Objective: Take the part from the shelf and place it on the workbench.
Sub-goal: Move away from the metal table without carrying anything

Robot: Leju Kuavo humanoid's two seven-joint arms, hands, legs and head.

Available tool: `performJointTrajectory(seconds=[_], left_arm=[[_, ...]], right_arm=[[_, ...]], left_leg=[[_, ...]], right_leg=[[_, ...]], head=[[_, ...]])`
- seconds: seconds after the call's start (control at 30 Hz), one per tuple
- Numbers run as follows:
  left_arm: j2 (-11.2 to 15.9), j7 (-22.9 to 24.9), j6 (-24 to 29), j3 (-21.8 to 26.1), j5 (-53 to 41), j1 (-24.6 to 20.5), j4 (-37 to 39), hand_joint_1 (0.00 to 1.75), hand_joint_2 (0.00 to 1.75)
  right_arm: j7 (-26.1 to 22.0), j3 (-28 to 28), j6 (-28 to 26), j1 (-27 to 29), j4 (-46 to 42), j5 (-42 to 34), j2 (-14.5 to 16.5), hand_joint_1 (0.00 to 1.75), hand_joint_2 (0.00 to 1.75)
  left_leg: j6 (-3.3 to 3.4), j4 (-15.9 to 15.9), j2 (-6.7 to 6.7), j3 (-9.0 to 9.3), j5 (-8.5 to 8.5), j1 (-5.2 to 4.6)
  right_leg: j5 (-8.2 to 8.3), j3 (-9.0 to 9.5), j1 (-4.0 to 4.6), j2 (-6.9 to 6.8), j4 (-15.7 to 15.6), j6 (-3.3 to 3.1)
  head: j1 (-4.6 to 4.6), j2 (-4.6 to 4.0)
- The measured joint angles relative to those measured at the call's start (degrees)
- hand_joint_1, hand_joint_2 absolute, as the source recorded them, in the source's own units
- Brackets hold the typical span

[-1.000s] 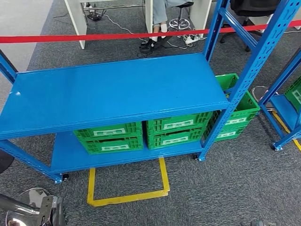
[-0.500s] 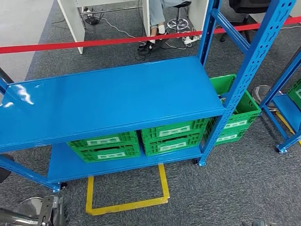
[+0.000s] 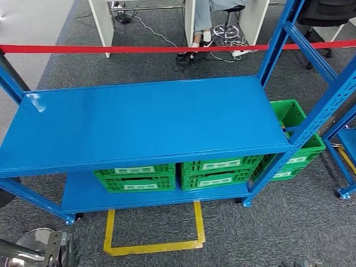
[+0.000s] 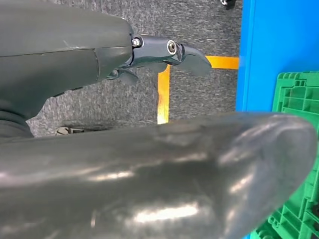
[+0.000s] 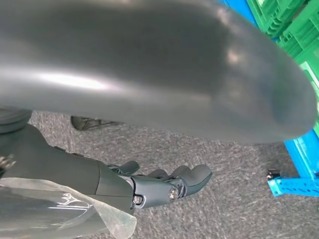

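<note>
In front of the robot, head view: blue shelf (image 3: 142,119) with a bare top deck, two stacks of two green crates (image 3: 135,177) (image 3: 221,171) side by side on the lower deck, a third stack of two green crates (image 3: 298,146) on the carpet just past the shelf's right upright. Can't pick out any part on the shelf; the crate interiors are hidden under the top deck, so whether a part sits inside is not something I can tell, and its position relative to either hand can't be given. Yellow tape outline (image 3: 154,233) on the floor just in front of the lower deck. Red barrier tape (image 3: 125,49) runs across behind the shelf; beyond it a person's legs (image 3: 202,25) at a white desk. A chrome stand with a round base shows at the lower left corner of the head view. Left hand (image 4: 150,114) in its wrist view: thick thumb across the foreground, dark fingers (image 4: 169,50) extended straight, nothing held, above carpet near the shelf edge and a green crate corner. Right hand (image 5: 158,99) in its wrist view: fingers (image 5: 177,181) loosely extended and apart from the thumb, holding nothing, over grey carpet beside the shelf's foot
</note>
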Motion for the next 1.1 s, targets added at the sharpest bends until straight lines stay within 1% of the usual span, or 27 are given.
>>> performJointTrajectory(seconds=[0.03, 0.07, 0.1, 0.13, 0.17, 0.2, 0.23, 0.27, 0.3, 0.33, 0.37, 0.4, 0.43, 0.47, 0.5, 0.53, 0.57, 0.6, 0.63, 0.67, 0.73, 0.77, 0.9, 1.0, 1.1], left_arm=[[-0.01, 0.0, 0.0, 0.0, 0.0, 0.0, 0.0, 0.0, 0.0], [-0.03, 0.0, 0.0, -0.01, 0.0, -0.01, 0.0, 0.0, 0.0], [-0.05, 0.0, 0.0, -0.01, 0.01, -0.06, 0.0, 0.0, 0.0], [-0.07, 0.0, 0.0, -0.01, 0.01, -0.11, 0.0, 0.0, 0.0], [-0.09, 0.0, 0.0, -0.02, 0.01, -0.11, 0.0, 0.0, 0.0], [-0.08, 0.0, 0.0, -0.02, 0.01, -0.1, 0.0, 0.0, 0.0], [-0.06, 0.0, -0.01, -0.03, 0.0, -0.01, -0.01, 0.0, 0.0], [-0.04, -0.01, -0.02, -0.04, -0.01, 0.02, -0.01, 0.0, 0.0], [0.0, -0.01, -0.03, -0.03, -0.01, -0.06, -0.01, 0.0, 0.0], [0.02, -0.02, -0.03, -0.02, -0.02, -0.18, -0.01, 0.0, 0.0], [0.04, -0.02, -0.01, -0.01, -0.02, -0.29, 0.0, 0.0, 0.0], [0.04, -0.02, 0.02, -0.01, -0.02, -0.31, 0.0, 0.0, 0.44], [0.03, -0.02, 0.08, -0.02, -0.02, -0.22, 0.0, 0.0, 0.87], [0.02, -0.02, 0.16, -0.02, -0.02, -0.09, 0.0, 0.0, 1.31], [0.01, -0.02, 0.27, -0.02, -0.02, 0.0, 0.0, 0.0, 1.75], [0.01, -0.02, 0.38, -0.01, -0.04, 0.04, 0.0, 0.0, 1.75], [0.03, 0.06, 0.46, 0.01, -0.13, 0.05, 0.01, 0.0, 1.75], [0.03, 0.31, 0.49, 0.08, -0.35, 0.06, 0.06, 0.0, 1.75], [0.01, 0.73, 0.42, 0.25, -0.73, 0.07, 0.22, 0.0, 1.31], [-0.08, 1.29, 0.25, 0.57, -1.27, 0.14, 0.57, 0.0, 0.87], [-0.39, 2.39, -0.47, 1.67, -2.65, 0.47, 1.65, 0.0, 0.0], [-0.58, 2.82, -0.96, 2.32, -3.41, 0.64, 2.28, 0.0, 0.0], [-1.46, 4.27, -3.25, 5.18, -6.62, 0.76, 5.12, 0.0, 0.0], [-2.29, 5.32, -4.92, 7.36, -8.92, 0.8, 7.56, 0.0, 0.0], [-3.06, 6.33, -6.57, 9.61, -11.26, 0.83, 10.03, 0.0, 0.0]], right_arm=[[0.0, 0.02, -0.01, 0.01, 0.0, 0.01, -0.04, 0.0, 0.0], [0.01, 0.02, -0.02, 0.0, 0.02, 0.01, -0.08, 0.0, 0.0], [0.0, 0.0, -0.03, 0.03, 0.05, 0.01, -0.1, 0.0, 0.0], [0.01, 0.01, -0.02, 0.06, 0.09, 0.03, -0.11, 0.0, 0.0], [0.0, 0.02, -0.02, 0.06, 0.14, 0.04, -0.12, 0.0, 0.0], [-0.02, 0.03, -0.03, 0.04, 0.16, 0.04, -0.12, 0.0, 0.0], [-0.03, 0.1, -0.03, -0.02, 0.17, 0.05, -0.12, 0.0, 0.0], [-0.07, 0.14, -0.03, -0.09, 0.17, 0.04, -0.14, 0.0, 0.0], [-0.11, 0.17, -0.03, -0.11, 0.19, 0.02, -0.16, 0.0, 0.0], [-0.16, 0.19, -0.03, -0.08, 0.22, 0.02, -0.19, 0.0, 0.0], [-0.22, 0.18, -0.06, -0.05, 0.28, 0.01, -0.21, 0.0, 0.0], [-0.29, 0.17, -0.12, -0.04, 0.38, -0.07, -0.21, 0.0, 0.0], [-0.37, 0.19, -0.21, -0.06, 0.49, -0.22, -0.21, 0.0, 0.0], [-0.43, 0.22, -0.37, -0.11, 0.6, -0.44, -0.21, 0.0, 0.44], [-0.48, 0.26, -0.56, -0.17, 0.71, -0.72, -0.21, 0.0, 0.87], [-0.48, 0.32, -0.88, -0.25, 0.8, -1.04, -0.21, 0.0, 1.31], [-0.5, 0.41, -1.39, -0.37, 0.92, -1.21, -0.21, 0.0, 1.75], [-0.61, 0.6, -2.1, -0.6, 1.15, -1.07, -0.28, 0.0, 1.75], [-0.8, 0.91, -3.0, -0.95, 1.58, -0.64, -0.43, 0.0, 1.75], [-1.08, 1.35, -3.92, -1.39, 2.25, 0.04, -0.7, 0.0, 1.31], [-1.58, 2.53, -5.34, -2.36, 4.2, 1.24, -1.41, 0.0, 0.44], [-1.77, 3.18, -5.78, -2.79, 5.34, 1.54, -1.77, 0.0, 0.0], [-2.29, 5.89, -6.94, -4.51, 10.54, 2.11, -3.01, 0.0, 0.0], [-2.59, 7.86, -7.68, -5.63, 14.43, 2.35, -4.05, 0.0, 0.0], [-2.88, 9.78, -8.39, -6.81, 18.37, 2.55, -5.02, 0.0, 0.0]], left_leg=[[-0.12, 0.01, -0.57, 0.42, -0.3, 0.0], [-0.33, 0.07, -1.11, 0.8, -0.63, -0.05], [-0.56, 0.18, -1.64, 0.95, -0.87, -0.04], [-0.86, 0.25, -2.12, 0.93, -0.98, 0.02], [-1.19, 0.29, -2.6, 0.81, -0.99, 0.12], [-1.51, 0.28, -3.16, 0.7, -0.97, 0.21], [-1.83, 0.31, -3.2, 0.68, -1.08, 0.25], [-2.13, 0.85, -2.59, 0.48, -1.55, 0.19], [-2.48, 2.5, -1.52, -0.24, -2.6, 0.13], [-2.8, 5.39, -0.16, -1.6, -4.17, 0.19], [-3.12, 9.23, 0.94, -3.52, -5.95, 0.29], [-3.39, 13.13, 1.51, -5.53, -7.42, 0.49], [-3.58, 15.8, 1.74, -6.94, -8.0, 0.69], [-3.69, 16.41, 1.83, -7.36, -7.39, 0.84], [-3.71, 14.61, 1.89, -6.59, -5.63, 0.95], [-3.61, 11.01, 1.97, -4.9, -3.25, 1.0], [-3.42, 6.99, 2.11, -2.94, -1.3, 0.95], [-3.15, 3.41, 2.25, -1.25, -0.09, 0.84], [-2.99, 1.17, 2.37, -0.24, 0.41, 0.78], [-2.93, 0.18, 2.47, 0.14, 0.3, 0.71], [-2.98, -0.23, 2.5, 0.13, 0.31, 0.67], [-2.92, -0.23, 2.49, 0.15, 0.26, 0.62], [-2.44, -0.22, 2.45, 0.28, 0.04, 0.5], [-2.31, -0.21, 2.46, 0.28, 0.05, 0.45], [-2.25, -0.18, 2.45, 0.28, 0.04, 0.4]], right_leg=[[2.8, 1.32, -0.03, 0.54, -3.78, -0.13], [5.11, 2.85, -0.09, 1.63, -7.61, -0.35], [6.38, 4.1, -0.15, 2.57, -10.34, -0.59], [6.82, 4.87, -0.14, 3.29, -11.83, -0.86], [6.64, 5.21, -0.07, 3.52, -12.16, -1.12], [6.68, 5.42, -0.06, 3.09, -12.39, -1.37], [6.74, 5.59, -0.13, 2.58, -12.62, -1.66], [6.77, 5.82, -0.26, 2.06, -12.91, -1.99], [6.77, 6.1, -0.42, 1.41, -13.2, -2.31], [6.69, 6.35, -0.5, 0.79, -13.38, -2.58], [6.54, 6.51, -0.5, 0.2, -13.43, -2.77], [6.4, 6.64, -0.49, -0.35, -13.43, -2.84], [6.26, 6.76, -0.49, -0.75, -13.43, -2.85], [6.13, 6.92, -0.49, -1.07, -13.42, -2.79], [5.99, 7.16, -0.49, -1.29, -13.43, -2.7], [5.84, 7.45, -0.49, -1.46, -13.43, -2.59], [5.68, 7.55, -0.47, -1.6, -13.45, -2.45], [5.51, 7.69, -0.35, -1.65, -13.4, -2.23], [5.36, 7.69, -0.19, -1.7, -13.31, -2.05], [5.3, 7.59, -0.05, -1.67, -13.26, -2.07], [5.31, 7.49, 0.05, -1.62, -13.32, -2.2], [5.36, 7.43, 0.0, -1.63, -13.5, -2.26], [5.48, 7.68, -0.08, -1.71, -14.09, -1.74], [5.6, 7.91, -0.14, -1.68, -14.23, -1.41], [5.63, 8.03, -0.18, -1.7, -14.27, -1.22]], head=[[0.02, 0.0], [-0.03, 0.0], [-0.1, 0.01], [-0.15, 0.01], [-0.22, 0.01], [-0.23, 0.01], [-0.22, 0.01], [-0.38, 0.01], [-0.55, 0.0], [-0.71, 0.0], [-0.88, 0.0], [-0.9, 0.0], [-0.9, 0.0], [-0.91, 0.0], [-0.91, 0.0], [-0.91, 0.0], [-0.9, 0.0], [-0.9, 0.0], [-0.89, 0.01], [-0.82, 0.01], [-0.71, 0.01], [-0.67, 0.0], [-0.68, 0.0], [-0.68, 0.0], [-0.69, 0.0]])
